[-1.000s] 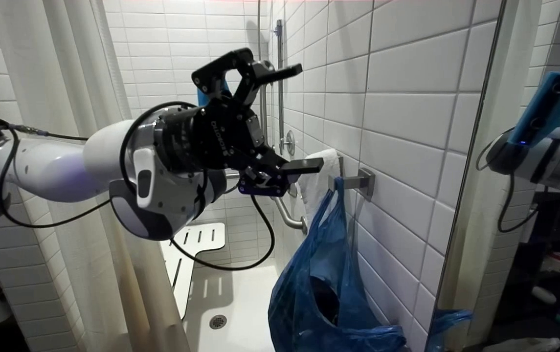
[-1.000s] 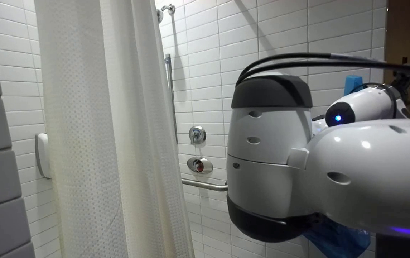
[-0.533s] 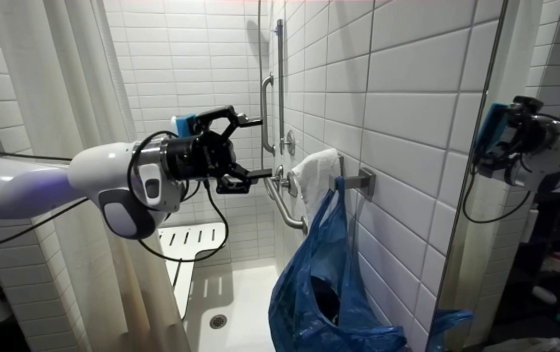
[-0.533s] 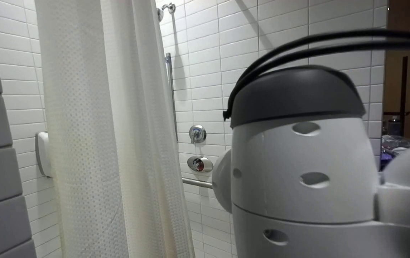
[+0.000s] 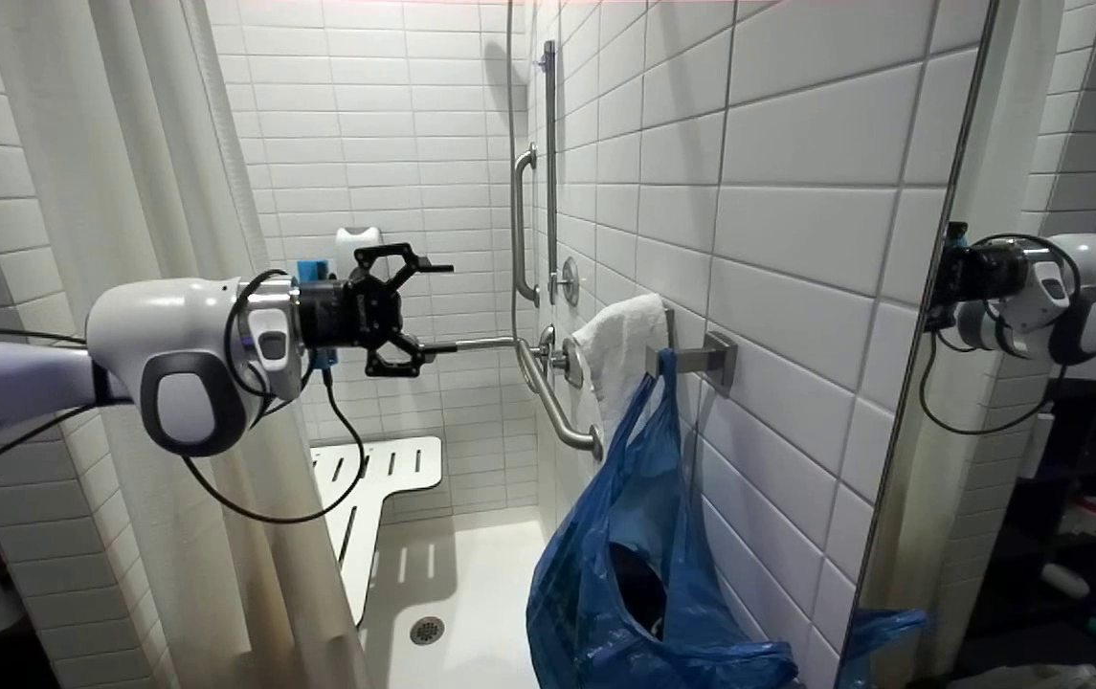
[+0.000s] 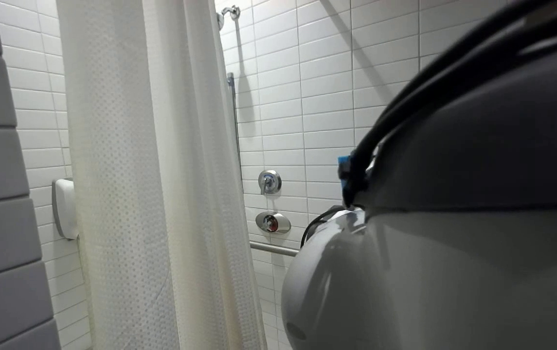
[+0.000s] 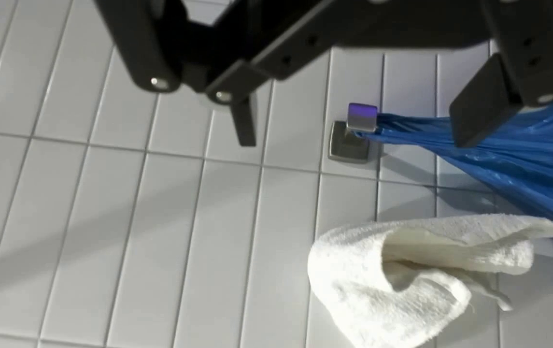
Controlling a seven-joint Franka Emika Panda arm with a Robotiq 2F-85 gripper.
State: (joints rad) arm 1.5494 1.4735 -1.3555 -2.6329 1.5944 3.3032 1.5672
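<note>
- The hand (image 5: pixel 449 308) stands spread wide with nothing between its fingers; it is clear of everything around it.
- In the wrist view the hook (image 7: pixel 362 116) appears in the gap between the fingertips, but an exterior view shows hand and hook well apart.
- A blue plastic bag (image 5: pixel 638 478) hangs from the hook by its handles, something dark inside it that I cannot make out.
- A white towel (image 7: pixel 397 295) hangs near the hook on the same tiled wall; its support is mostly hidden.
- As I judge it, the work stands short of any grasp: towel and bag both hang on the wall, and any gripping or handling is left to do.
- Farther off: a shower curtain (image 6: pixel 152 175), a grab bar (image 6: pixel 273 248) and a slatted seat (image 5: pixel 428 461).
</note>
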